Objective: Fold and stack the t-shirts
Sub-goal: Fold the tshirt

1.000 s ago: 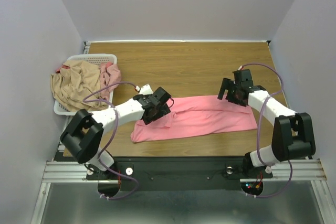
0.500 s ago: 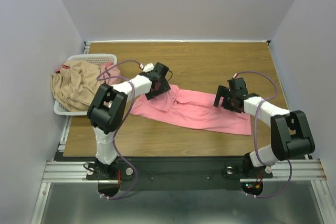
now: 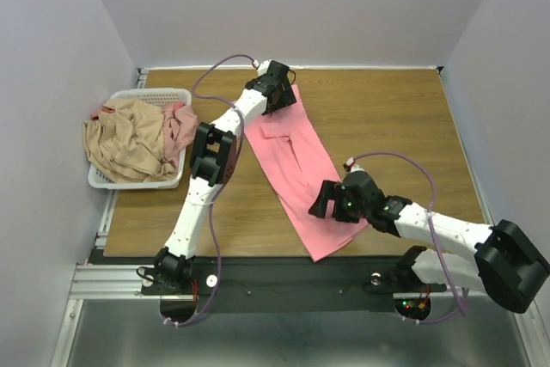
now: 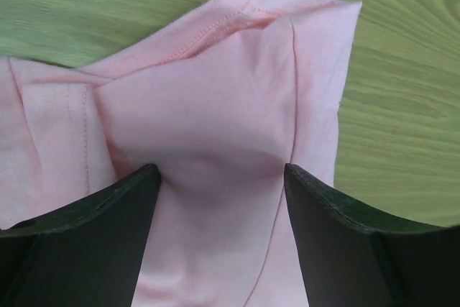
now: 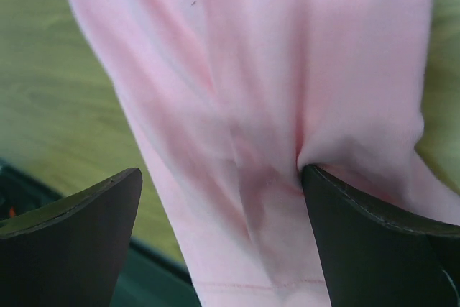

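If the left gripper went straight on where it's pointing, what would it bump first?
The salmon-pink t-shirt. The left gripper points down at it, jaws open around a pucker of cloth, so cloth comes first, probably with the wooden table underneath.

1. Left end effector (image 4: 219, 174): fingers (image 4: 100, 228) spread wide, salmon-pink t-shirt (image 4: 215, 98) bulging up between them.
2. Stitched hem (image 4: 215, 28) and folded layers just ahead of the tips.
3. Bare wood table (image 4: 402, 70) ahead and right.
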`<state>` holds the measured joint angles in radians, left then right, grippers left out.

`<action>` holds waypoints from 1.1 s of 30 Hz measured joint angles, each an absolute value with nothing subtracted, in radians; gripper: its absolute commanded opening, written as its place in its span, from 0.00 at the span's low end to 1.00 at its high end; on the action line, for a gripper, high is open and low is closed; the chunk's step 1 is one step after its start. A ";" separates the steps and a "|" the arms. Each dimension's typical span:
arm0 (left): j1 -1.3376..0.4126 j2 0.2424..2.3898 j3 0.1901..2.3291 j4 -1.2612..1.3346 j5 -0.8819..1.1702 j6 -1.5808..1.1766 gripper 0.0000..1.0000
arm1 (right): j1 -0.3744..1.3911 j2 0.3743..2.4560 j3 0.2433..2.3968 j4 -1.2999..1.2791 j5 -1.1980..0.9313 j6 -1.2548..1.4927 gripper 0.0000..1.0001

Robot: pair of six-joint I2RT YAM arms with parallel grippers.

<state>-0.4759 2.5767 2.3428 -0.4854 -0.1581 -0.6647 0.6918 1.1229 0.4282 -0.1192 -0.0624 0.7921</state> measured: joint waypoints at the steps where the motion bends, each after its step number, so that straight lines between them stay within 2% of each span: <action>1: -0.476 2.579 2.346 -0.481 -0.144 -0.664 0.82 | 0.730 1.122 0.423 -0.104 -0.074 0.822 1.00; 8: -0.464 2.625 2.413 -0.433 -0.030 -0.673 0.85 | 0.982 1.200 0.448 -0.032 -0.096 0.937 1.00; 12: -0.448 2.634 2.420 -0.399 0.021 -0.682 0.86 | 1.063 1.236 0.479 -0.036 -0.085 0.949 1.00; 16: -0.430 2.650 2.423 -0.345 0.075 -0.683 0.86 | 1.101 1.280 0.517 -0.044 -0.082 0.945 1.00; 24: -0.424 2.699 2.451 -0.204 0.185 -0.705 0.94 | 1.109 1.291 0.593 -0.132 -0.054 0.898 1.00; 33: -0.437 2.749 2.476 -0.070 0.258 -0.740 0.95 | 1.114 1.251 0.741 -0.200 0.076 0.859 1.00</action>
